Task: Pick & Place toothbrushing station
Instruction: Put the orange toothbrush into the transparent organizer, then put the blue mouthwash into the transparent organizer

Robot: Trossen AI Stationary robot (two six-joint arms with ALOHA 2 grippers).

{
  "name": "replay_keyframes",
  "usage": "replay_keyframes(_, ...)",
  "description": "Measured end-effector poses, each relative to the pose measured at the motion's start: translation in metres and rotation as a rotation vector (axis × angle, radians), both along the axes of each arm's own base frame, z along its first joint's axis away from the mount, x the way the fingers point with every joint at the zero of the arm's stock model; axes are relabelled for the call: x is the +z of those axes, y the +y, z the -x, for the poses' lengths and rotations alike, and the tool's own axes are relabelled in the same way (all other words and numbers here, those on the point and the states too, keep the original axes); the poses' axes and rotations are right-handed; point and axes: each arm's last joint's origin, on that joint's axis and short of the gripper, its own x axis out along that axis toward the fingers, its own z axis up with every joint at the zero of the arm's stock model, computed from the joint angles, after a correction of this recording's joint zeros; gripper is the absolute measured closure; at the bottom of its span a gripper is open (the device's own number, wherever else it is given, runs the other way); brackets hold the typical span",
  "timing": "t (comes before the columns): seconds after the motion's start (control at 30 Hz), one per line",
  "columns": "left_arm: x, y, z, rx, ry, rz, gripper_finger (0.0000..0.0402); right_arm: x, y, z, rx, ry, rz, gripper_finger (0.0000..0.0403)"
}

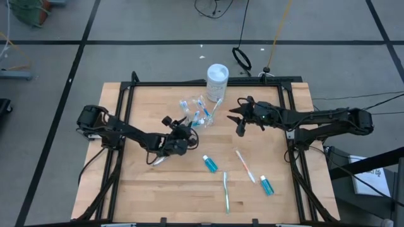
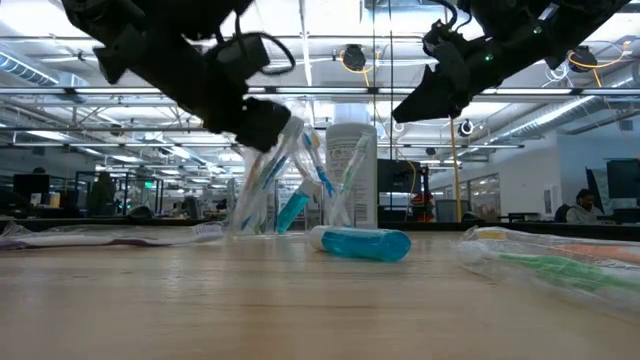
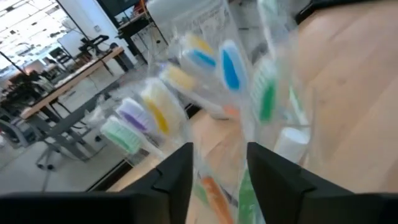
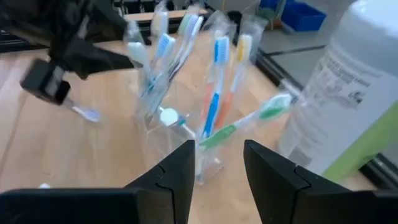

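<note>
High view gives you the layout: a tall white container (image 1: 217,81) stands at the far edge of the tabletop (image 1: 145,189), and right beside it the clear plastic cup (image 1: 197,115) bristles with wrapped toothbrushes (image 4: 214,93) fanning upward and outward. Your left gripper (image 1: 183,133) sits just beside the cup on its near-left side, fingers parted with nothing clamped between them, brush heads filling its wrist view. Your right gripper (image 1: 238,120) hovers off the cup's other side, fingers apart and empty, the white container crowding that approach. Loose on the near half of the tabletop, you've got one blue toothpaste tube (image 1: 210,164) near centre, another tube (image 1: 267,186) to the right, a pink toothbrush (image 1: 245,166) lying diagonally between them, and a green toothbrush (image 1: 226,192) pointing roughly toward the near edge.
</note>
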Motion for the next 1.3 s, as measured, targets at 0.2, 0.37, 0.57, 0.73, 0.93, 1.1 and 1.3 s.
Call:
replay_keyframes(0.2, 0.043, -0.007, 0.012, -0.049, -0.133, 0.039, 0.0221, -0.008, 0.012, 0.001, 0.034, 0.017, -0.04, 0.0273)
replay_keyframes(0.37, 0.073, -0.012, 0.022, -0.3, -0.172, 0.143, 0.022, -0.017, 0.02, 0.003, 0.052, 0.032, -0.079, 0.0273)
replay_keyframes(0.57, 0.073, -0.018, 0.015, -0.886, -0.014, 0.22, 0.022, -0.023, 0.026, 0.004, 0.047, 0.026, -0.143, 0.0273)
replay_keyframes(0.73, 0.051, -0.008, 0.003, -1.045, 0.092, 0.254, 0.022, -0.02, 0.031, 0.003, 0.065, 0.0, -0.145, 0.0273)
replay_keyframes(0.93, 0.013, 0.008, -0.011, -1.106, 0.186, 0.386, 0.022, -0.017, 0.034, 0.001, 0.089, -0.038, -0.131, 0.0273)
replay_keyframes(1.1, -0.02, 0.004, -0.023, -1.185, 0.218, 0.452, 0.022, -0.017, 0.034, 0.001, 0.106, -0.027, -0.092, 0.0273)
replay_keyframes(1.3, -0.041, -0.002, -0.038, -1.205, 0.27, 0.45, 0.022, -0.017, 0.034, 0.001, 0.107, -0.027, -0.089, 0.0273)
